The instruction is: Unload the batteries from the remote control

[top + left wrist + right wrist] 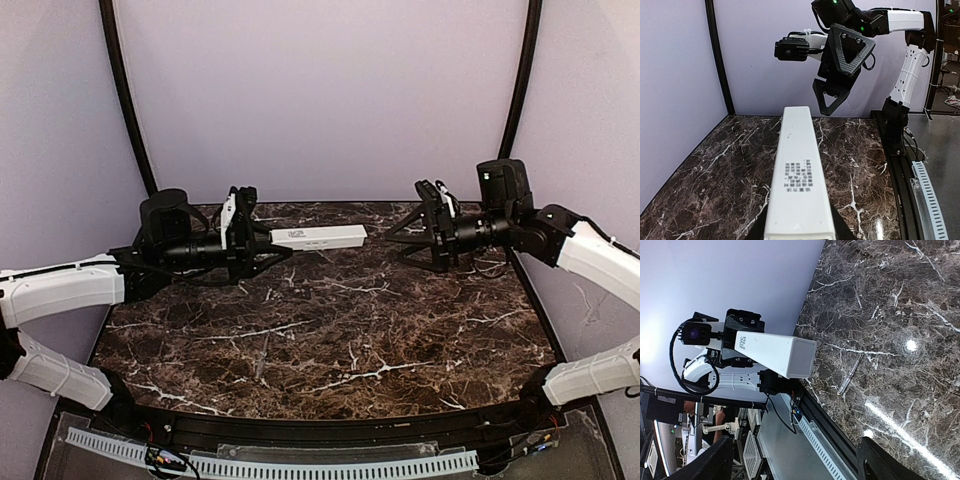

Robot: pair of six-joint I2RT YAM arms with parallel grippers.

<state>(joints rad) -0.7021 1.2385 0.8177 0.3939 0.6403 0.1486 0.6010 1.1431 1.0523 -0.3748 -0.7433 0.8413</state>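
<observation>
My left gripper (255,242) is shut on one end of the remote control (320,237), a long white bar held level above the table and pointing right. The left wrist view shows the remote (799,170) with small printed text on it, running away from my left gripper (799,234). My right gripper (412,238) is open and empty, facing the remote's free end with a gap between them. In the right wrist view my right gripper (800,467) is spread wide, and the remote (775,354) is ahead of it. One slim grey battery-like cylinder (849,375) lies on the table below.
The dark marble table (330,330) has purple walls behind and at the sides. A black rail and a white cable duct (300,465) run along the near edge. Black curved posts stand at the back corners.
</observation>
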